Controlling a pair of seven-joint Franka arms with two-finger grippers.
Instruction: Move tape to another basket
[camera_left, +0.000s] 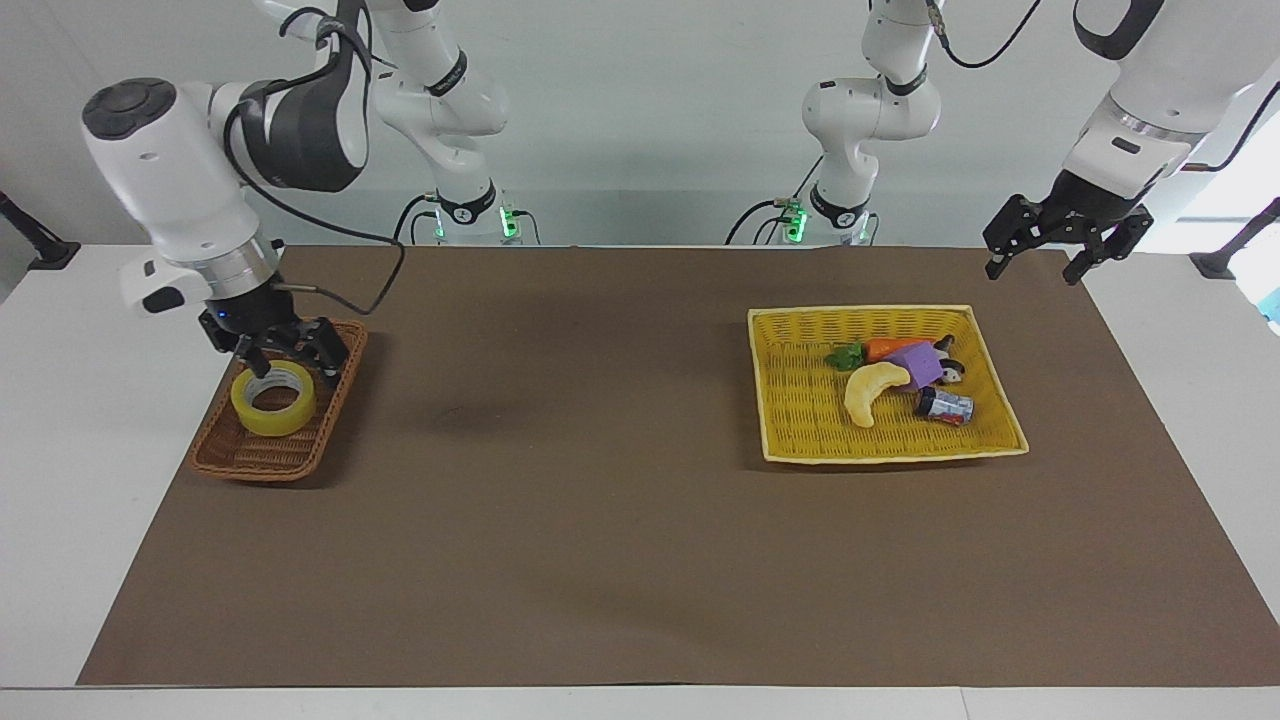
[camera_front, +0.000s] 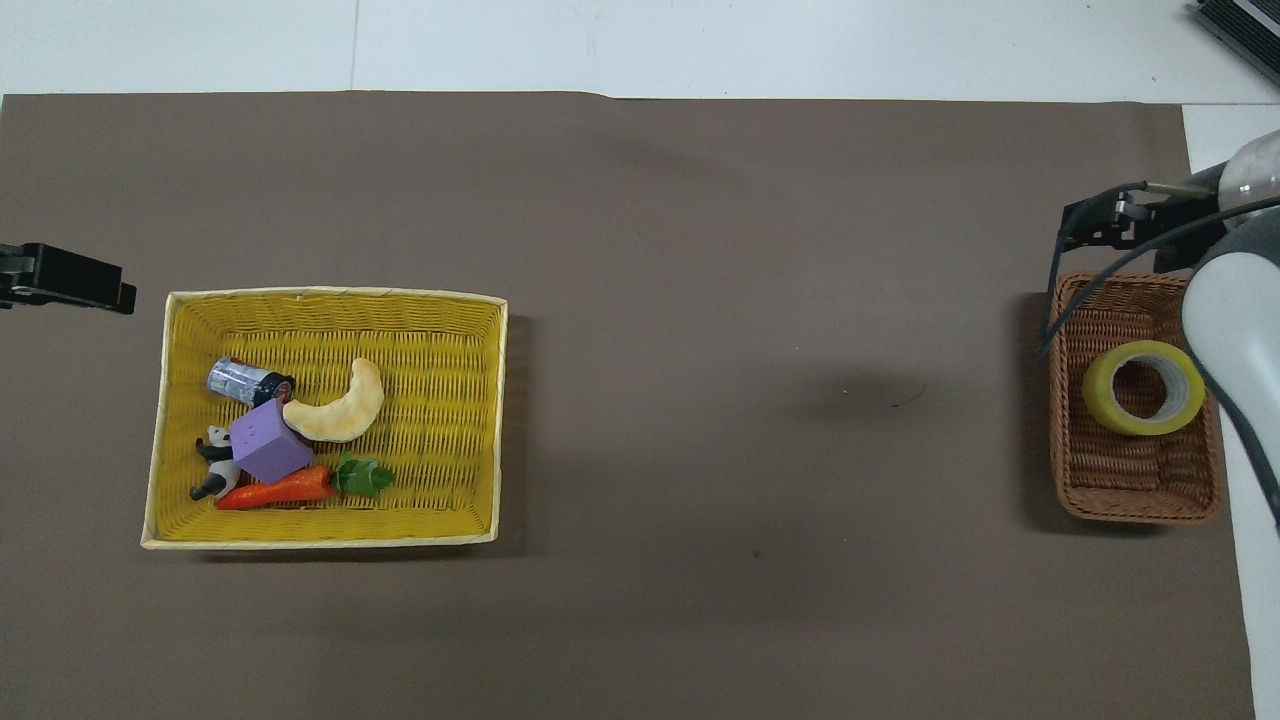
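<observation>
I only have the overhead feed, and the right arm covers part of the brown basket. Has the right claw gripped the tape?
Observer: No. The right claw hangs open, pointing down above the tape, which lies in the brown basket.
Operator: And the left claw? I see just a black tip at the edge.
Observer: The left claw is open and empty, up in the air over the mat near a corner of the yellow basket.
</observation>
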